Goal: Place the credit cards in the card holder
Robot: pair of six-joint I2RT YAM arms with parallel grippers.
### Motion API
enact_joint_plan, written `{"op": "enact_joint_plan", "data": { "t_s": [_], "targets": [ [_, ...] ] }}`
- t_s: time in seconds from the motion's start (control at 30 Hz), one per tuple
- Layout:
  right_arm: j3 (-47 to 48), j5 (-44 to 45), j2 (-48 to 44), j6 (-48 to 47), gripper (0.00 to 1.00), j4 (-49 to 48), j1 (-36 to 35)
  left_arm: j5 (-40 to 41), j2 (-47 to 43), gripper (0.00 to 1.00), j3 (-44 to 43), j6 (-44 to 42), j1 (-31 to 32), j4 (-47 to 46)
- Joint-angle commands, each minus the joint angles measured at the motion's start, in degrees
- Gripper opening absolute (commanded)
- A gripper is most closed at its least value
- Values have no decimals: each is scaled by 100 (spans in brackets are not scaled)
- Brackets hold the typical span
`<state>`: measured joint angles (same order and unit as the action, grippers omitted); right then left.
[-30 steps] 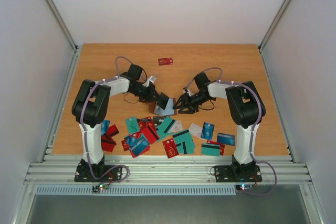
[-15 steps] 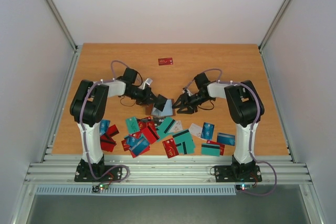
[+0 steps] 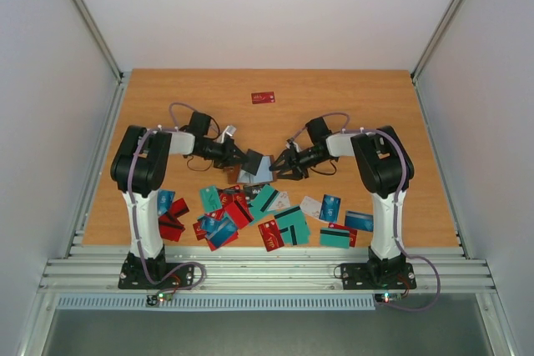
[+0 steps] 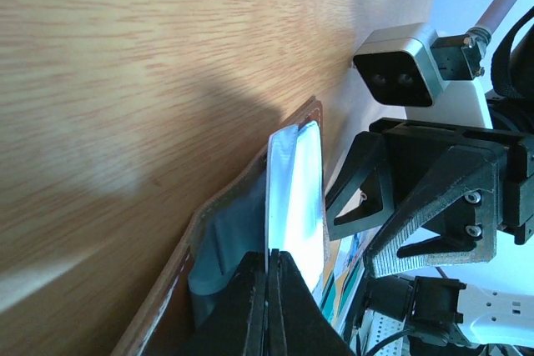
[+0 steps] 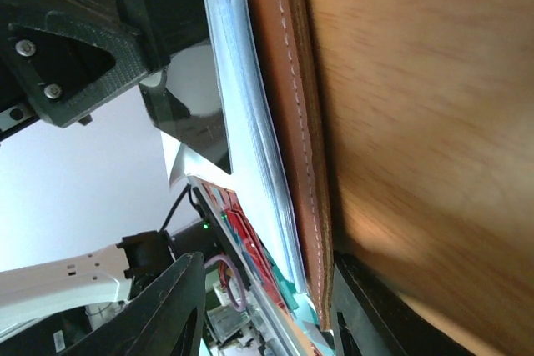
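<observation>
The left gripper (image 4: pixel 268 277) pinches one black credit card (image 4: pixel 294 181) by its near edge, so its far end can slide into the card holder (image 5: pixel 304 122) just ahead of the jaws. The right gripper (image 5: pixel 265 298) stands wide, straddling the holder's edge, probably to brace it.

The tabletop (image 3: pixel 375 114) is orange-brown with a streaked wood grain. The card holder (image 5: pixel 292 81) is tan-brown outside with a line of pale stitching, and grey-teal inside with pale blue-white leaves. The credit cards (image 3: pixel 275 218) at 6 o'clock are teal, red, blue and white, several with a black stripe. One red card (image 3: pixel 264 97) lies at 12 o'clock. The left hand (image 4: pixel 269 264) and right hand (image 5: pixel 265 277) are black.
</observation>
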<state>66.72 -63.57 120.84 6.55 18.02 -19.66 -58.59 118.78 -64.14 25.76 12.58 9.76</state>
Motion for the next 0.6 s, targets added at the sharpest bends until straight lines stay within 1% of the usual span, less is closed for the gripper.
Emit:
{"op": "enact_joint_plan", "data": {
  "t_s": [0.0, 0.23, 0.3, 0.43, 0.5, 0.57],
  "targets": [
    [35, -177, 215, 362, 40, -500, -101, 61, 243, 0, 165, 117, -112, -373],
    [97, -194, 224, 569, 23, -716, -108, 1, 297, 0, 156, 242, -150, -516],
    [77, -220, 258, 707, 18, -914, -108, -2, 279, 0, 164, 266, -150, -548],
    [17, -284, 343, 1093, 10, -1336, -138, -27, 206, 0, 229, 344, -152, -645],
    [17, -220, 343, 1099, 6, -1304, -151, -23, 167, 0, 250, 382, -150, -675],
    [52, -151, 349, 980, 4, -1120, -153, -23, 102, 0, 268, 415, -154, -686]
  ]
}}
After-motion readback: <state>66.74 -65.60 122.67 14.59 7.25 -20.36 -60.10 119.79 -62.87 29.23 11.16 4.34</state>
